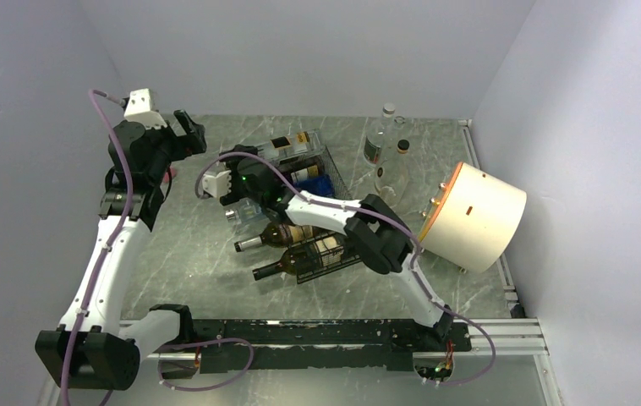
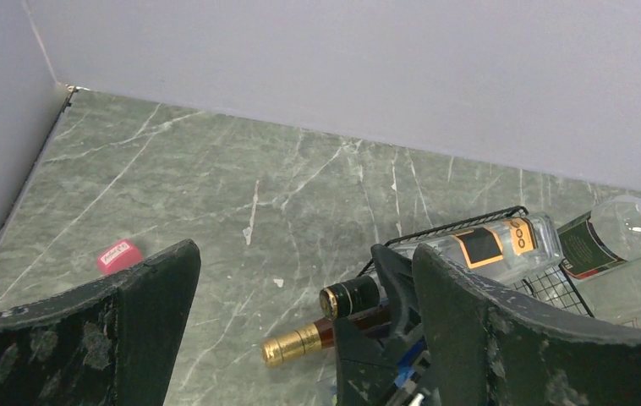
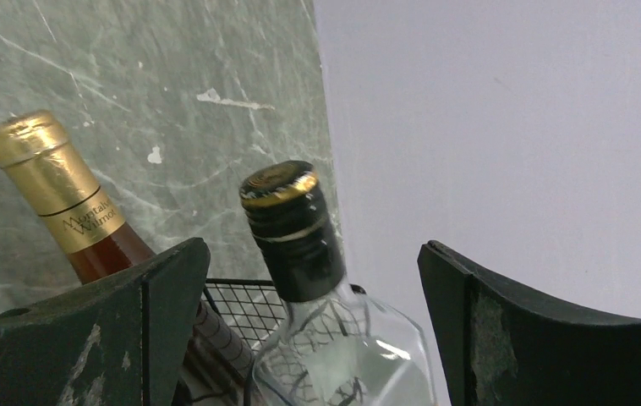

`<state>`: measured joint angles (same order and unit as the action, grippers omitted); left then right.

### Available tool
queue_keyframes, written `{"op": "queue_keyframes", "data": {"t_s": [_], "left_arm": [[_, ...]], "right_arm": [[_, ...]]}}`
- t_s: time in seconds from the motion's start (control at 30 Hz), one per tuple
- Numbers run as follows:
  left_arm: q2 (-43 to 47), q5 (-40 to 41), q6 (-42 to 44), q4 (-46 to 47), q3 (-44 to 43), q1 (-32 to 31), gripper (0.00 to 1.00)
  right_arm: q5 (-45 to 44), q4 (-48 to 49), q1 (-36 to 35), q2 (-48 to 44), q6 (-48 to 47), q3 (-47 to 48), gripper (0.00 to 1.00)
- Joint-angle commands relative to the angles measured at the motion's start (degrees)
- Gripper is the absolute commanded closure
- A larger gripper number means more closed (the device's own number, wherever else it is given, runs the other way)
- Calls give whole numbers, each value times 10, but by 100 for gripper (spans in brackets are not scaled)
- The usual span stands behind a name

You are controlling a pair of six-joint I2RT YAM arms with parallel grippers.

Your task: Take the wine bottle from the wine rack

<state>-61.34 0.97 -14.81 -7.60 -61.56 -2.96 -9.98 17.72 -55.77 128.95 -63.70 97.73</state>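
Note:
The black wire wine rack (image 1: 327, 222) lies mid-table with several bottles lying in it. A clear bottle with an orange and black label (image 1: 293, 145) lies at its far end, next to a red wine bottle with a gold foil cap (image 3: 53, 193). My right gripper (image 1: 241, 165) is open. In the right wrist view the gripper (image 3: 310, 252) has its fingers either side of the clear bottle's black-capped neck (image 3: 290, 228), not touching it. My left gripper (image 1: 189, 131) is open and empty, raised at the far left. The left wrist view (image 2: 304, 254) looks down on both caps.
Two dark bottles (image 1: 276, 237) stick out of the rack's near end. Three clear bottles (image 1: 378, 139) stand to the right of the rack. A big white cylinder with an orange rim (image 1: 473, 216) lies at the right. A small pink object (image 2: 118, 255) lies at the far left. Walls enclose three sides.

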Motion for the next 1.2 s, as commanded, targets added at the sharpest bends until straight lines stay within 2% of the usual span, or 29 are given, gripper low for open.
{"op": "queue_keyframes", "data": {"t_s": [0.0, 0.13, 0.27, 0.37, 0.7, 0.83, 1.17], "left_arm": [[4, -3, 0, -2, -21, 11, 1], [3, -7, -3, -2, -21, 17, 1], [-1, -14, -6, -1, -21, 19, 1], [-3, -15, -8, -1, -20, 20, 1], [-8, -36, -14, 2, -22, 23, 1], [-12, -40, -16, 1, -20, 23, 1], [-24, -58, -22, 1, -22, 27, 1]], "right_arm": [[-41, 33, -4, 35, -67, 34, 1], [-67, 54, -4, 65, -100, 52, 12], [-94, 84, -4, 88, -119, 63, 35], [-98, 108, -5, 85, -122, 55, 47], [-81, 85, -7, -16, -56, -13, 77], [-86, 110, -10, -66, -47, -59, 82], [-103, 132, -9, -207, 62, -147, 91]]}}
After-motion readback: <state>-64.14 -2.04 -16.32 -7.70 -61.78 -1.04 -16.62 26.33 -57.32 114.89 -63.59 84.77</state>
